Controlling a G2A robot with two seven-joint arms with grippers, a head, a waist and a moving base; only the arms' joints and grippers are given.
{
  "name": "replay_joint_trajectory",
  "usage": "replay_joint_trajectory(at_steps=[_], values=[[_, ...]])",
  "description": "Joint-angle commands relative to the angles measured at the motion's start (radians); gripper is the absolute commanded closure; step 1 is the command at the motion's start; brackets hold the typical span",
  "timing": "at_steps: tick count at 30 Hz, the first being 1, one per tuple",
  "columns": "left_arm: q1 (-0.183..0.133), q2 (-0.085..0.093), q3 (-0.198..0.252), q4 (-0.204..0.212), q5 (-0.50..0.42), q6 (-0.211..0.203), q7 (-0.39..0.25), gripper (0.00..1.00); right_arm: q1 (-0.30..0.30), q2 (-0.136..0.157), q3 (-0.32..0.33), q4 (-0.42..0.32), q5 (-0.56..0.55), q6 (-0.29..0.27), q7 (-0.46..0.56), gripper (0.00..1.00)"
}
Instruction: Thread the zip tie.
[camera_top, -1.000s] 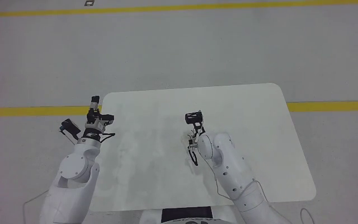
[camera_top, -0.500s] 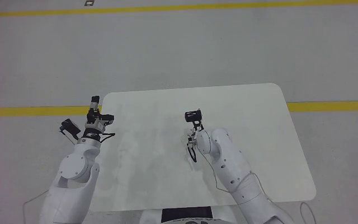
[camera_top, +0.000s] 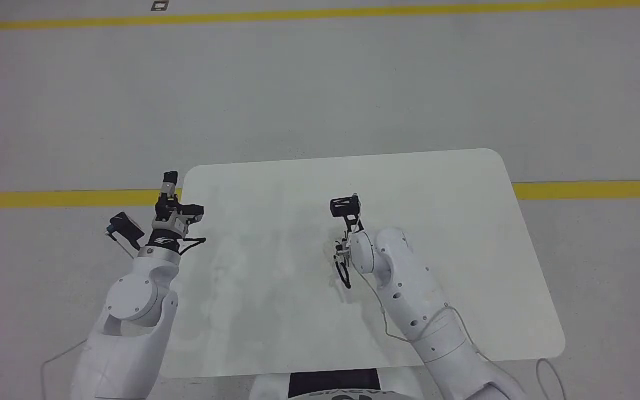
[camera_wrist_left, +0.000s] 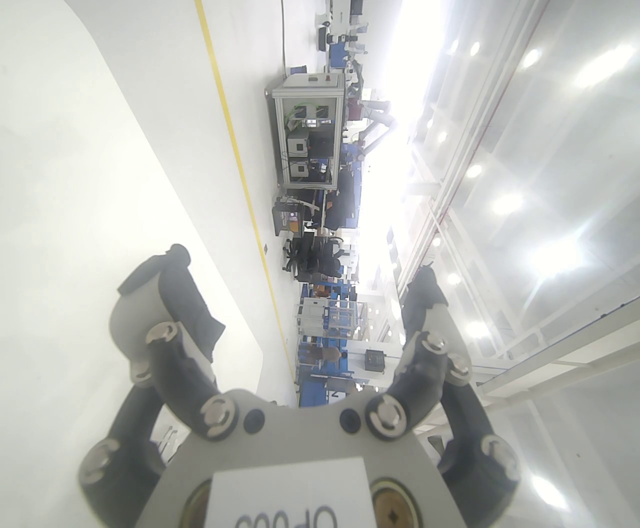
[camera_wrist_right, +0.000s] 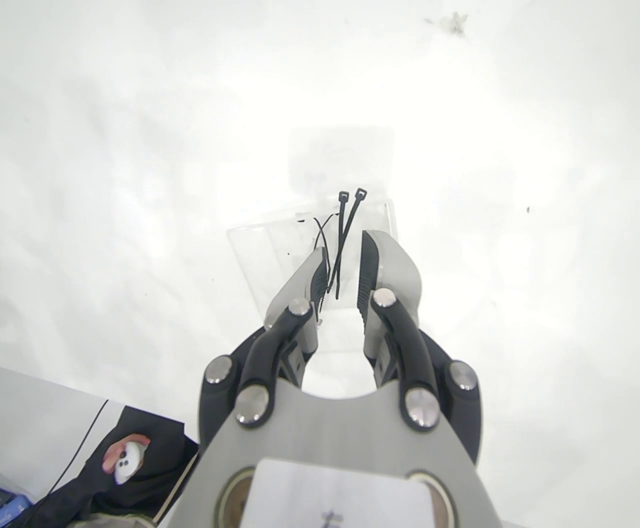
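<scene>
Near the middle of the table (camera_top: 450, 200): a clear tray (camera_wrist_right: 260, 250) with two black zip ties (camera_wrist_right: 348, 220) lying crossed inside, heads side by side, plus a thinner curled strand (camera_wrist_right: 320, 232) beside them. Directly above, the right gripper (camera_wrist_right: 345, 247), parted to a middling gap and gripping nothing; tie tails between the fingers, close to one pad, contact impossible to judge, tray's near part hidden behind them. At the table's left edge, the left gripper (camera_wrist_left: 297, 270), spread wide and empty, aimed at racks (camera_wrist_left: 310, 135) and chairs (camera_wrist_left: 310, 255) across the room. Dark specks (camera_wrist_right: 452, 22) on the tabletop, well apart from the tray.
</scene>
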Motion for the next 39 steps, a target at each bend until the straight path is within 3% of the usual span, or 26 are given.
replay_joint_trajectory(at_steps=[1, 21, 39], values=[[0.000, 0.000, 0.000, 0.000, 0.000, 0.000, 0.000, 0.00, -0.003, 0.001, -0.001, -0.006, -0.004, 0.002, 0.003, 0.84], [0.000, 0.000, 0.000, 0.000, 0.000, 0.000, 0.000, 0.00, -0.018, 0.005, -0.004, -0.024, -0.038, 0.030, 0.015, 0.90], [0.000, 0.000, 0.000, 0.000, 0.000, 0.000, 0.000, 0.00, -0.028, 0.005, -0.017, -0.045, -0.019, 0.016, 0.006, 0.89]])
